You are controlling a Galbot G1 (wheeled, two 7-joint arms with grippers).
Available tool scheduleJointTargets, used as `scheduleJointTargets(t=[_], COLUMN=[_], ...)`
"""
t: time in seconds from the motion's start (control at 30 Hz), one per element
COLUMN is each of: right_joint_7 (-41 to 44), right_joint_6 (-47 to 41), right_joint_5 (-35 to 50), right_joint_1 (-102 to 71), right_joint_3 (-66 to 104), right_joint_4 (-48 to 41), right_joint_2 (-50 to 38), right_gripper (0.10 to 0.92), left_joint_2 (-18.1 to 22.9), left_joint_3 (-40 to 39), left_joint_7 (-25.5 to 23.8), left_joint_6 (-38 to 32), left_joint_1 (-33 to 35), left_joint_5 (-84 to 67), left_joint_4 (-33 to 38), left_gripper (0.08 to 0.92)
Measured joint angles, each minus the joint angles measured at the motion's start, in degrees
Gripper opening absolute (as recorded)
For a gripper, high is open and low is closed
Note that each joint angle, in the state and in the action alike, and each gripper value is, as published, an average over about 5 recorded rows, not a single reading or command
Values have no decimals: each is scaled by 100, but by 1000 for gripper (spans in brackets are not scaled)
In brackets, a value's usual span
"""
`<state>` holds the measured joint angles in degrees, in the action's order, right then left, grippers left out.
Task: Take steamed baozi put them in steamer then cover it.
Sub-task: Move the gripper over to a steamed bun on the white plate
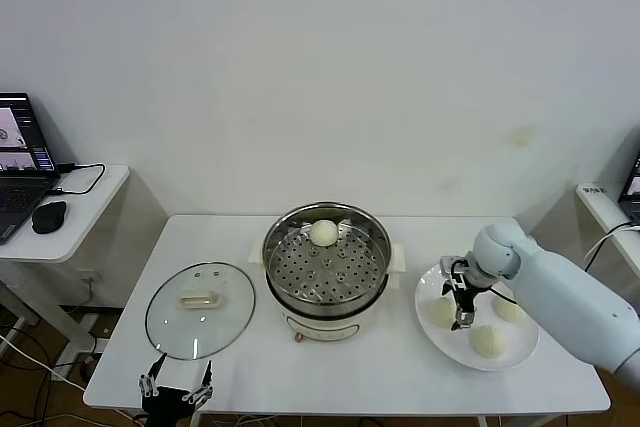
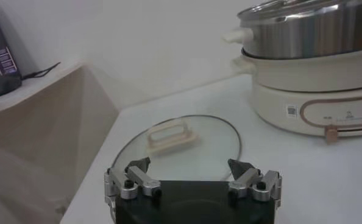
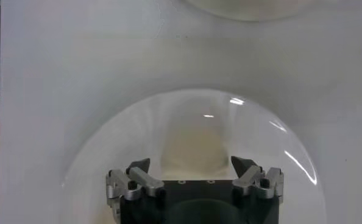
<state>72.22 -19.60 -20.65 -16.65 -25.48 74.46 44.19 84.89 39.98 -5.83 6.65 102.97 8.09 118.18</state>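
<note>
The right pincer [image 1: 460,309] hangs wide open over a white plate [image 1: 520,352] at the table's [image 1: 400,377] right side, holding nothing, its tips straddling a bun [image 3: 192,148] just below. Three steamed baozi [image 1: 487,341] lie on that plate. A fourth bun [image 1: 323,233] sits on the perforated tray at the far side of the steamer [image 1: 326,267], mid-table. Left of it the cover [image 1: 200,309] lies flat. The left pincer [image 1: 176,389], open and empty, waits at the near edge.
</note>
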Motion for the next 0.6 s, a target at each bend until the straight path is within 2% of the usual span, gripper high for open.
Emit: scheduleJointTargets(t=[0.37, 0.6], right_joint_7=[-20, -34], right_joint_6=[3, -8], right_joint_5=[-21, -2], right_joint_1=[-48, -76], right_joint_3=[10, 54], right_joint_4=[-25, 4], right_joint_2=[40, -7], right_gripper=[811, 651], left_joint_2=[20, 31], left_joint_3=[-26, -40], left_joint_7=[1, 6], left_joint_6=[-1, -5], left_joint_1=[-2, 23], left_joint_5=[23, 32], left_joint_4=[-6, 6], left_gripper=[823, 823])
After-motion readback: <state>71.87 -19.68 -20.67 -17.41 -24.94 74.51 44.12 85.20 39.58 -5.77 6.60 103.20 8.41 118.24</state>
